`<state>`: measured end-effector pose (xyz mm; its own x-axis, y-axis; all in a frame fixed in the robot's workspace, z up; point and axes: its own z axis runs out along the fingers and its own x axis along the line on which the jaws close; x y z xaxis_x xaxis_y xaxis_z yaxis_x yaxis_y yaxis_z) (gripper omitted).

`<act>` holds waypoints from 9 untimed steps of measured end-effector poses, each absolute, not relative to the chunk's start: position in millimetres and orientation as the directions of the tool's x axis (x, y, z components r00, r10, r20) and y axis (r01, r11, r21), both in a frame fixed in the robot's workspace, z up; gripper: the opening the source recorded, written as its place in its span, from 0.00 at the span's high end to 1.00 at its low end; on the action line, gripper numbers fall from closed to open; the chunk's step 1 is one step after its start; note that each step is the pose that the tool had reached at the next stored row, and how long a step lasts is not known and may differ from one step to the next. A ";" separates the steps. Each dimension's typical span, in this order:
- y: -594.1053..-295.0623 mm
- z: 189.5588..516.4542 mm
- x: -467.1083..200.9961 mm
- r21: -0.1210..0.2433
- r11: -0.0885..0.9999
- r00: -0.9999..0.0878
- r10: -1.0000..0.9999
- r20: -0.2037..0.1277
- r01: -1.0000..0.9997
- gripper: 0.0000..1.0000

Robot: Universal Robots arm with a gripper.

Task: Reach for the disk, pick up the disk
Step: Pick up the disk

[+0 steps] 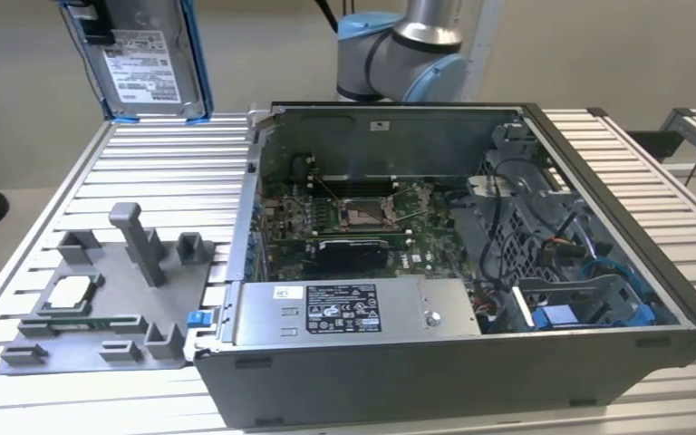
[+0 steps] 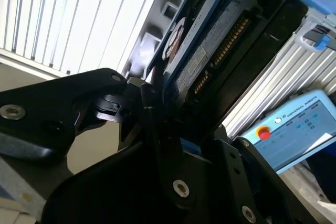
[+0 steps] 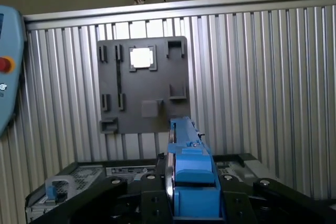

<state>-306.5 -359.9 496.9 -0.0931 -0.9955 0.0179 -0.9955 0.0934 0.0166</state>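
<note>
The disk is hanging upright in the air at the far corner of the surface on the exterior view's left, well above the slats, its white label facing the room and its blue bracket running down both long sides. In the first wrist view the disk is showing edge-on, and the black fingers of the tool are pressing in on it from either side; the tool is gripping the disk, closed only as far as the drive's thickness allows. In the second wrist view the disk is sitting between the same black linkages, connector edge exposed.

The open computer case is lying on its side on the surface, taking up the exterior view's right. Inside it, a green motherboard is lying flat on the floor of the case with a square processor socket at its centre. A silver power supply with a label is sitting against the near wall. A drive cage with blue fittings and cabling is occupying the near corner on the exterior view's right.

Beside the case, on the exterior view's left, a grey fixture tray is resting on the slats, carrying a small square silver chip in one recess
</note>
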 end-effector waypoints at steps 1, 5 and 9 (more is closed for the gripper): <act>-359.9 497.0 -302.1 0.017 0.094 -0.093 -0.995 0.018 -0.995 1.00; -359.9 496.9 -284.0 0.017 0.094 -0.093 -0.995 0.018 -0.995 1.00; -359.8 497.0 -265.8 0.017 0.094 -0.093 -0.995 0.018 -0.995 1.00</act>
<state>-265.8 -359.8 497.0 -0.0932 -0.9955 0.0180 -0.9955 0.0935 0.0167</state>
